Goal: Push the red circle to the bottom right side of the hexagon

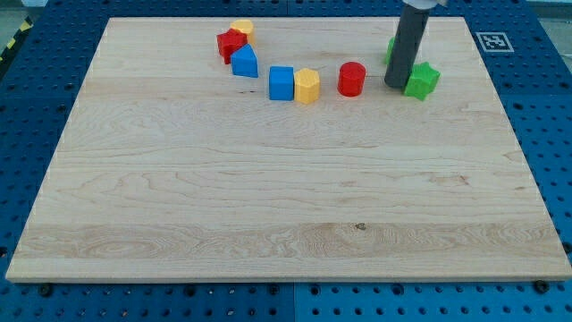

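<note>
The red circle (352,79) is a short red cylinder near the view's top, right of centre. The yellow hexagon (307,86) stands just to its left, touching a blue cube (281,83). My tip (396,86) rests on the board to the right of the red circle, with a small gap between them. It touches the left side of a green star (422,80). The rod hides most of another green block (391,49) behind it.
At the top left of centre a red block (231,44), a yellow block (242,29) and a blue block (244,62) sit bunched together. The wooden board (286,224) lies on a blue perforated table. A marker tag (493,41) is beyond the top right corner.
</note>
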Robot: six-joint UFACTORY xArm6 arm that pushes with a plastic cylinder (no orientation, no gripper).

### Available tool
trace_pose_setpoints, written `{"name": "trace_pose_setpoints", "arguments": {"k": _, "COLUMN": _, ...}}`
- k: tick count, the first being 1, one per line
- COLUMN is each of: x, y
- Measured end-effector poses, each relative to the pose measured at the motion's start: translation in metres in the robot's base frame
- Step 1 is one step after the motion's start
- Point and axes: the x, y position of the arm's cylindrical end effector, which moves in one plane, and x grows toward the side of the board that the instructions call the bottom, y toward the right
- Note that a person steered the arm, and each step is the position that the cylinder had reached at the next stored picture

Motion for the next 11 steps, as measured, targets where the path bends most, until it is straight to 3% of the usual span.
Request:
{"name": "trace_pose_setpoints", "arguments": {"k": 3, "x": -0.009, "y": -0.081}}
{"name": "trace_pose_setpoints", "arguments": {"k": 4, "x": -0.048, "y": -0.083}}
{"name": "trace_pose_setpoints", "arguments": {"k": 5, "x": -0.057, "y": -0.095}}
{"name": "trace_pose_setpoints", "arguments": {"k": 7, "x": 0.032, "y": -0.073}}
{"name": "trace_pose_setpoints", "arguments": {"k": 8, "x": 0.044, "y": -0.062}}
{"name": "trace_pose_setpoints", "arguments": {"k": 10, "x": -0.045, "y": -0.087}}
{"name": "trace_pose_setpoints", "arguments": {"k": 11, "x": -0.026, "y": -0.13}}
